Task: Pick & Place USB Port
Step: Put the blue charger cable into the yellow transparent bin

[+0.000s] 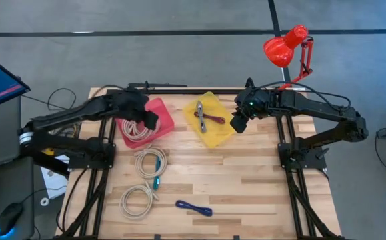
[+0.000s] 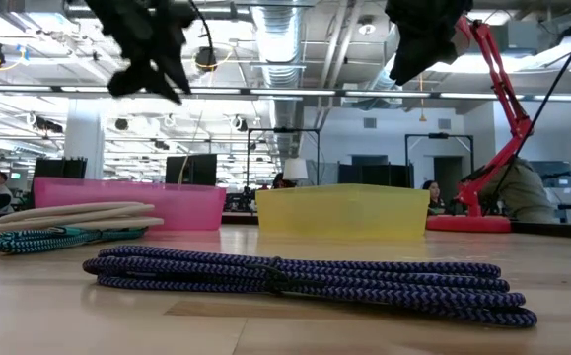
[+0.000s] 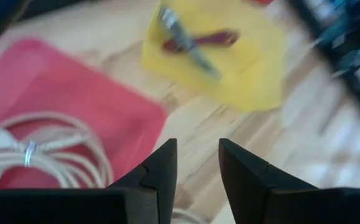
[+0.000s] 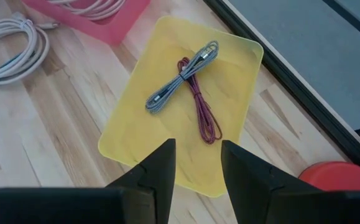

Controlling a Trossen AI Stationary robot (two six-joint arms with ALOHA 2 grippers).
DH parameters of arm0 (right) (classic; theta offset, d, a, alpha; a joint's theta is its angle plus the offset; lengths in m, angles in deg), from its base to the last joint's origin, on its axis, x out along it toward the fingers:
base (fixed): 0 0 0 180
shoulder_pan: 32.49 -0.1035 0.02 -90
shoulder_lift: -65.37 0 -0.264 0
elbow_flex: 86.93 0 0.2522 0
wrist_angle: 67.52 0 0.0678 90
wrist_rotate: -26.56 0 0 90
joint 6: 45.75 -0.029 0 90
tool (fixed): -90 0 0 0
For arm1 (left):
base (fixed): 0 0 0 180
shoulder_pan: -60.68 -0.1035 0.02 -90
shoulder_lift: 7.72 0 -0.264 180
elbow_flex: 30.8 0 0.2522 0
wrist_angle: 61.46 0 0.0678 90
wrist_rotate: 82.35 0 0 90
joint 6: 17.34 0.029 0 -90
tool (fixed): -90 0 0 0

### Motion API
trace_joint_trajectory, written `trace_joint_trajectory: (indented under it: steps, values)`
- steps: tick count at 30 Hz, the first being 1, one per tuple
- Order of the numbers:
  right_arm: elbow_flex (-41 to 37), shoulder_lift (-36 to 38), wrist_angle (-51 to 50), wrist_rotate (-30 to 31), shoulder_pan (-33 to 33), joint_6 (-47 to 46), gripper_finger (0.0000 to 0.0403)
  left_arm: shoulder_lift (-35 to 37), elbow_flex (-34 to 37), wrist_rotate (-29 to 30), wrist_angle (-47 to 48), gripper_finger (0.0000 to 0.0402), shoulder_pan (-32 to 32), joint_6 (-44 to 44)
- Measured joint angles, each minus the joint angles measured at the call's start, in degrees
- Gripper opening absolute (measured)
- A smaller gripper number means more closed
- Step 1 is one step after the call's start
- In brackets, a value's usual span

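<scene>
Fingers on my left gripper (image 3: 195, 171) stand parted with nothing between them, hanging over the edge of the pink tray (image 1: 159, 120) at the upper left of centre in the high view. My right gripper (image 4: 196, 165) likewise has its dark, wedge-shaped fingers spread and empty, poised above the near rim of the yellow tray (image 1: 223, 133).

Both trays look like smooth, shallow plastic with rounded corners, sitting on a pale butcher-block table (image 1: 246, 193). A coil of cream cable (image 3: 49, 146), tied with a thin band, lies inside the pink tray, behind the left fingers and off to one side of them. In the yellow tray a grey braided cable (image 4: 180, 78) crosses a maroon cable (image 4: 201, 106); both lie ahead of my right fingers, well apart from them.

Loose on the wood I see two more cream coils (image 1: 149, 160) (image 1: 136, 200), a teal cable (image 1: 157, 181) between them, and a blue-black braided cable (image 2: 305, 276) low in the frame.

My left wrist picture is smeared, so the connectors there are hard to make out. From the low view the tray walls hide their contents.
</scene>
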Motion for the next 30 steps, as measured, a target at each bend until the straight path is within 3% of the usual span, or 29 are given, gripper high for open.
trace_joint_trajectory:
  steps: [7,14,30]
  values:
    - [0.00,0.00,0.28,0.01,0.02,0.44,0.0120,8.05,-2.75,0.02,-1.86,0.0117,0.06,-0.27]
    - [0.00,0.00,0.44,-0.01,-0.02,1.75,0.0120,11.64,-3.45,0.04,-5.15,0.0117,3.11,-0.57]
    - [-0.02,2.24,-0.46,-2.14,-6.04,-6.58,0.0120,9.53,-3.45,0.48,-8.85,0.0098,18.66,8.00]
